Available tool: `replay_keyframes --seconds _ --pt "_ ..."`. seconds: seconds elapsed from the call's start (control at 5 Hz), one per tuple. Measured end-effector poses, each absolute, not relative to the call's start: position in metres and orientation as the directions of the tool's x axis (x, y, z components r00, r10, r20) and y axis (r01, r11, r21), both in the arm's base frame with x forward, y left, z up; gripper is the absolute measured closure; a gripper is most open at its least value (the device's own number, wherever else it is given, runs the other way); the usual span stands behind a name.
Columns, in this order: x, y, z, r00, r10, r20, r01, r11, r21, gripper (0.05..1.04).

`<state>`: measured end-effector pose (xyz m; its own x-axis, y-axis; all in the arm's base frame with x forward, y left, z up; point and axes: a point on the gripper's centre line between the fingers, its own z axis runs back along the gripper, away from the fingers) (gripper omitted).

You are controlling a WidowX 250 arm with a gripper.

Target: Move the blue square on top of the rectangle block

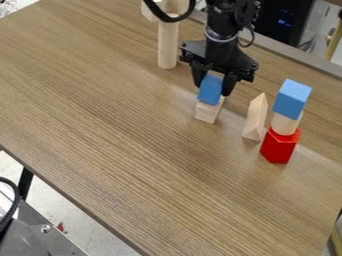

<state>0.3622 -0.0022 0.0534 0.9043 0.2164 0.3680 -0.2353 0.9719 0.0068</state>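
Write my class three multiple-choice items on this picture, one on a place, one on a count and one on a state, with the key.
1. In the stack with the red block at its base, what is directly under the blue cube?
A. A green ball
B. A wooden cylinder
C. A black plate

2. How many blue pieces are above the tabletop?
A. Two
B. Three
C. Five

3. How is the blue block at the gripper?
A. Lying alone on the floor
B. Hanging from a string
C. Between the gripper's fingers

Key:
1. B: the cylinder's pale, rounded side shows between the red and the blue.
2. A: one is at the gripper, the other tops the stack.
3. C: a black finger shows on either side of it.
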Motion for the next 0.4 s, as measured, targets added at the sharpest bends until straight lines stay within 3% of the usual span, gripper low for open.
replay_keyframes --seconds 0.4 --pt "0.3621 -0.0043 0.0524 0.902 0.220 0.373 -0.237 0.972 0.000 0.510"
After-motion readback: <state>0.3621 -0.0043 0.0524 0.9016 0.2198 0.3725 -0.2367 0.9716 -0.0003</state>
